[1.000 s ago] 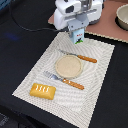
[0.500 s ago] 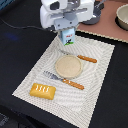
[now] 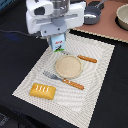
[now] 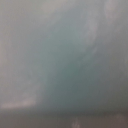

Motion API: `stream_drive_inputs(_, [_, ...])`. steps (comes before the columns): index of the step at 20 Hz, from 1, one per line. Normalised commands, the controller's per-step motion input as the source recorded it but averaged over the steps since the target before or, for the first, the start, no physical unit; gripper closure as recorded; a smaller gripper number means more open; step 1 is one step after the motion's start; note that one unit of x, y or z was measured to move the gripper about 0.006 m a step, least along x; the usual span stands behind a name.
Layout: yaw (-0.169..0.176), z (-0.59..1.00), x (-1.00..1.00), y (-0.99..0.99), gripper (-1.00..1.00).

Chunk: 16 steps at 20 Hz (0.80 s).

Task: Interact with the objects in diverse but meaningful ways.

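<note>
My gripper point(image 3: 58, 38) hangs over the far edge of the placemat point(image 3: 95, 95), shut on the top of a white-blue-green carton point(image 3: 59, 46) that stands upright under it. Whether the carton touches the mat I cannot tell. Just in front of it lies a round tan plate point(image 3: 67, 66). A golden scored bread loaf point(image 3: 43, 90) rests on the mat's near corner at the exterior view's left. A grey pot point(image 3: 92, 13) stands beyond the mat. The wrist view is a blurred teal-grey surface very close to the lens.
An orange-handled fork point(image 3: 64, 79) lies in front of the plate, and an orange-handled knife point(image 3: 87, 59) lies just behind the plate. A beige bowl point(image 3: 122, 16) sits at the far right corner on a brown board. Black tabletop surrounds the mat.
The gripper has travelled toward the exterior view's left, with the carton moving along under it. Plate, fork, knife and loaf stayed put.
</note>
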Motion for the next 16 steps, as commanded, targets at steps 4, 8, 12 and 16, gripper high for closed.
stream_drive_inputs(4, [0.0, 0.0, -0.35, -0.92, 1.0])
stream_drive_inputs(8, [0.0, -0.02, -0.37, -0.9, 1.0])
stream_drive_inputs(12, [0.0, -0.27, -0.47, -0.65, 1.0])
stream_drive_inputs(16, [0.0, -0.43, -0.52, -0.4, 1.0])
